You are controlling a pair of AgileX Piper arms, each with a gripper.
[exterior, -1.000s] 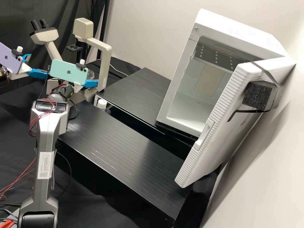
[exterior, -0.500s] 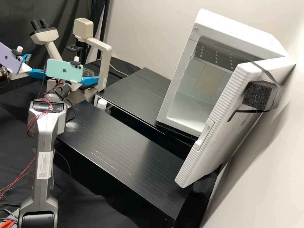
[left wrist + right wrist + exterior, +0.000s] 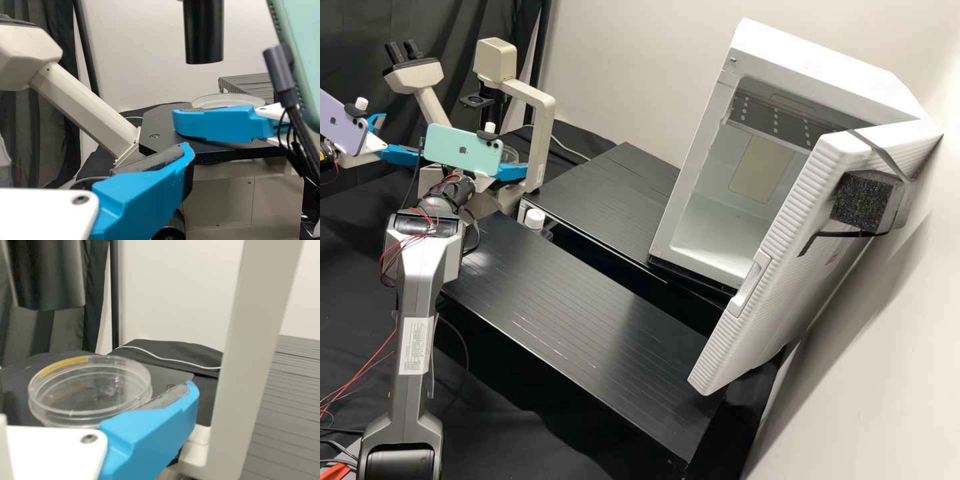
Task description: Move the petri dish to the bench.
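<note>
- My right gripper [image 3: 515,171] is standing wide, one finger [image 3: 155,432] just beside the petri dish [image 3: 92,390].
- The dish is lying on the microscope stage [image 3: 159,131], toward its edge by the upright [image 3: 539,143].
- My left gripper [image 3: 401,138] is hanging wide.

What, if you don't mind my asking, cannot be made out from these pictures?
High view: part of the petri dish, behind the mint phone.
High view: the lower part of the capped bottle, behind the near bench.
High view: part inside the white cabinet, behind its door.
Right wrist view: top of the black tube, cut off by the upper edge.
</note>
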